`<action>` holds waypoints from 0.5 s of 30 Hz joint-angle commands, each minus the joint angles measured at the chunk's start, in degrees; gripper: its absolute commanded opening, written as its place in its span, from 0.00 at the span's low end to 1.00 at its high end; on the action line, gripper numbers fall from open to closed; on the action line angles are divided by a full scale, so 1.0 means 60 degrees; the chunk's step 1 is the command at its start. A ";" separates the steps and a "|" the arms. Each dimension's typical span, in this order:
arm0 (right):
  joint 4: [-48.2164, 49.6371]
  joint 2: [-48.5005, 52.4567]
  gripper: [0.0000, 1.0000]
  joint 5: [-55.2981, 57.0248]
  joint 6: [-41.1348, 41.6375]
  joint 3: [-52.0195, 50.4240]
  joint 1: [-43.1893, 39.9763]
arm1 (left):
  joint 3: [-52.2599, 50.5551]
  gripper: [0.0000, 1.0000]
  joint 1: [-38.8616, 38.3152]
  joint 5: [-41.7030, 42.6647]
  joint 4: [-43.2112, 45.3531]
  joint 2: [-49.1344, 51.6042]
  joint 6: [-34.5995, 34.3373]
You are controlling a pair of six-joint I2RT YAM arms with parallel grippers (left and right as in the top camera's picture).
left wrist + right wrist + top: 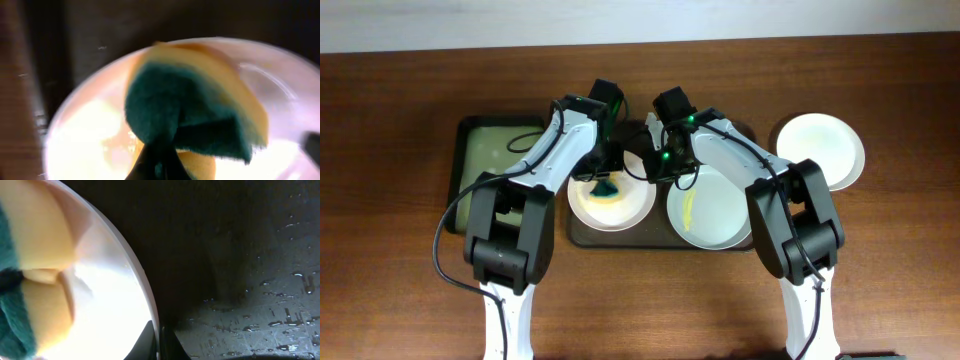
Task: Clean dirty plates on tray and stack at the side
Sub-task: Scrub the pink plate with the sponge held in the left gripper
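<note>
Two white plates sit on the dark brown tray [620, 236]: the left plate [620, 210] with a yellowish smear and the right plate [715, 210] with a yellow streak. A third white plate [825, 148] lies on the table at the right. My left gripper [603, 183] is shut on a yellow and green sponge [195, 105] and presses it onto the left plate [90, 130]. My right gripper [655, 170] is shut on the rim of the left plate [142, 287]; the wet tray floor [260, 315] shows beside it.
A smaller black tray with a greenish inside [485, 160] stands at the left of the brown tray. Both arms cross over the back of the brown tray. Bare wooden table lies in front and at the far right.
</note>
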 commanded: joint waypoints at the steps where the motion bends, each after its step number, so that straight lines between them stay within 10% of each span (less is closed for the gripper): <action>1: -0.0058 0.0350 0.04 0.0488 -0.0095 -0.0135 -0.0044 | -0.0029 0.00 0.0688 -0.2415 -0.0783 0.0455 0.0022; 15: -0.0984 -0.0397 0.04 0.0503 -0.0630 0.0954 -0.0011 | 0.1089 0.00 0.1927 -0.1304 -0.1654 -0.2838 -0.0277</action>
